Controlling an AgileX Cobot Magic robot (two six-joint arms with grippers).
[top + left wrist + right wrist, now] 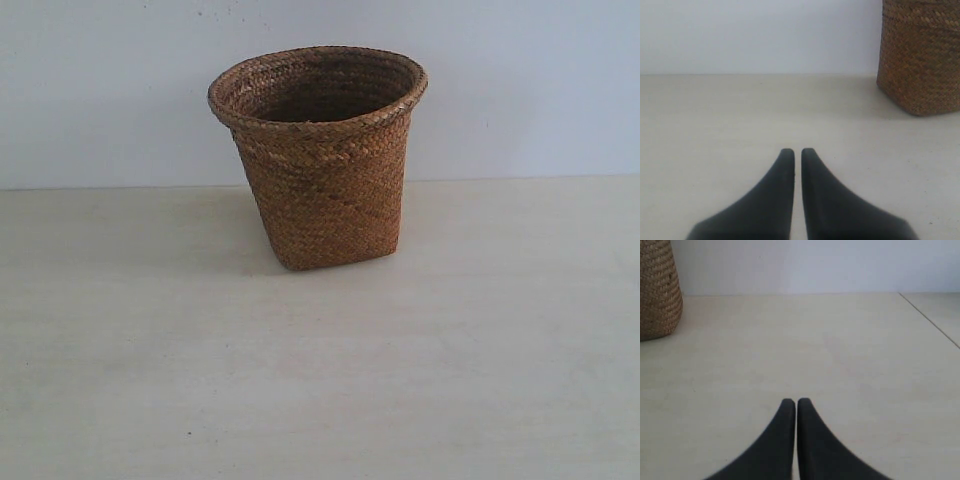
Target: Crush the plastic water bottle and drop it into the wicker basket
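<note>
The brown wicker basket [322,160] stands upright on the pale table, near the back wall at the middle of the exterior view. What I can see of its inside is dark. Its lower wall also shows in the left wrist view as the basket [921,55] and in the right wrist view as the basket [657,287]. The plastic water bottle shows in no view. My left gripper [797,152] is shut with nothing between its black fingers, well above the table. My right gripper [793,402] is shut and empty too. Neither gripper appears in the exterior view.
The pale table [320,380] runs up to a plain white wall [100,90]. A seam or table edge [930,320] runs diagonally in the right wrist view.
</note>
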